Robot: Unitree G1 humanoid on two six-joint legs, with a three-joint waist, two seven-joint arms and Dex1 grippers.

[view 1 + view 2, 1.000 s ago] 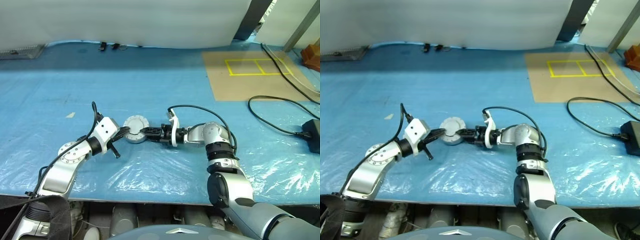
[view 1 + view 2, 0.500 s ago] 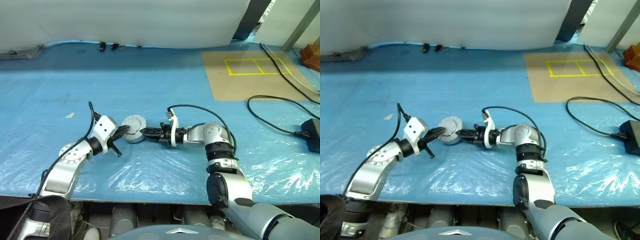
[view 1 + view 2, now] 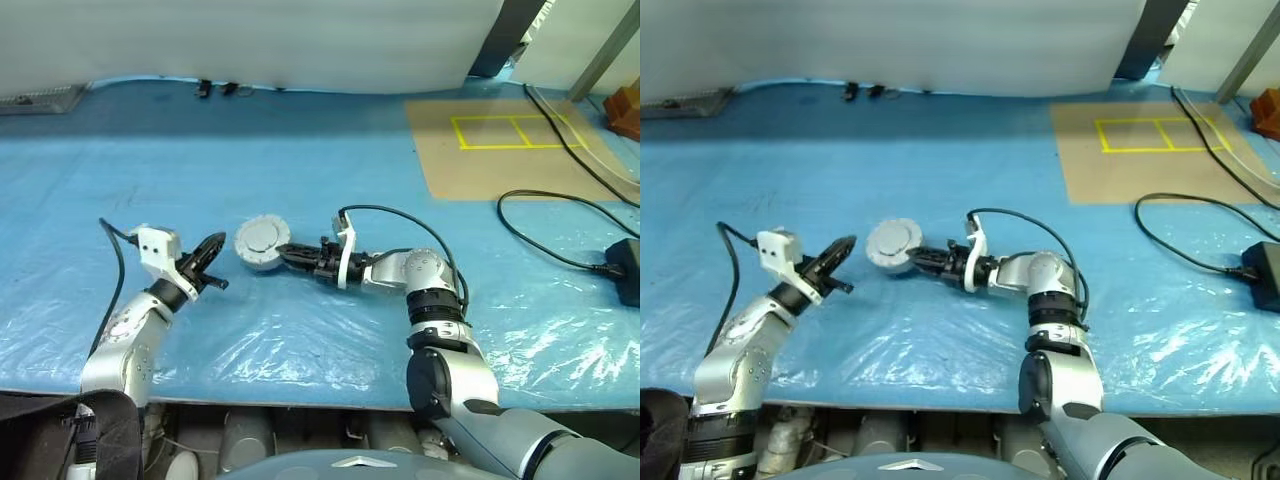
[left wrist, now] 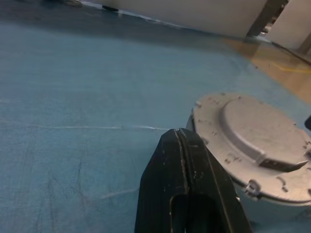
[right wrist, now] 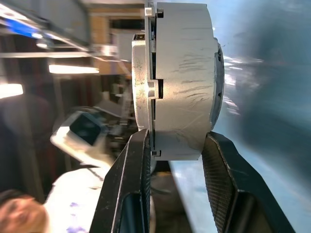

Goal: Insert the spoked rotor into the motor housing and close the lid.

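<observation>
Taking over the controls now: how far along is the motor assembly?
Done, by the look of it: the lid sits on the motor housing, so no windings show. In hand: the right gripper clamps the closed housing by its faces, all of it raised off the blue sheet. The left gripper is shut, apart from it. Left: set it down, release.

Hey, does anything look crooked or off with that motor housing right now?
Nothing stands out. The motor housing, lid on, is gripped at its edge by the right gripper; its seam looks even in the right wrist view. The left gripper is shut, apart from it.
</observation>
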